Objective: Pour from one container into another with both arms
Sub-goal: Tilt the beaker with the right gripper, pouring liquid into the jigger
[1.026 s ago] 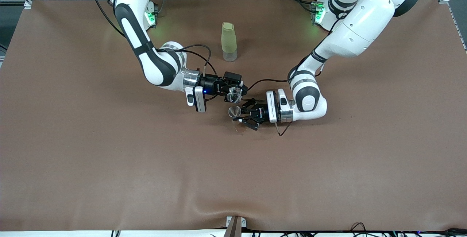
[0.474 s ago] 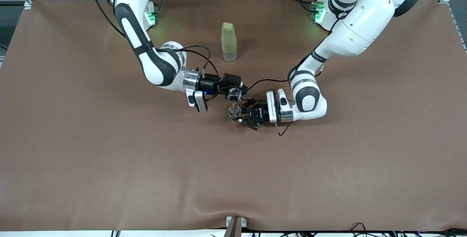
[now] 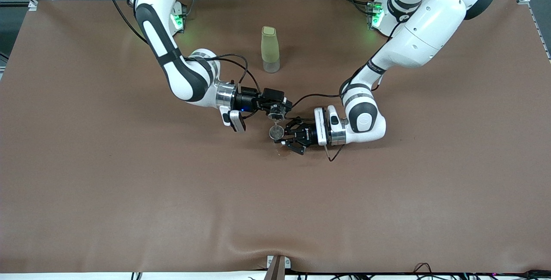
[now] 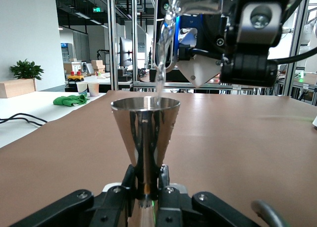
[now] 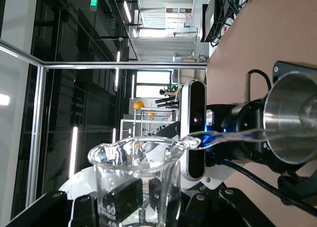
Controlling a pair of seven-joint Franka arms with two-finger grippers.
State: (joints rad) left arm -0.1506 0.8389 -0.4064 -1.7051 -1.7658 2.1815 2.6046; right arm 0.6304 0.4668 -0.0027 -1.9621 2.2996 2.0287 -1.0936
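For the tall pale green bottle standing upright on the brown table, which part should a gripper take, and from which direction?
Take the tall pale green bottle around its straight green middle, coming in level from the side. It stands upright and alone on the brown table, and its body is slim. The clear base and rounded cap would probably give a poorer hold.

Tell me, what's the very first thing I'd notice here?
Probably the water streaming from the tilted clear glass beaker, held by the right gripper, into the shiny metal jigger cup that the left gripper grips at mid-table. Next you'd spot the tall pale green bottle, standing upright alone on the brown table, farther from the front camera than the grippers.
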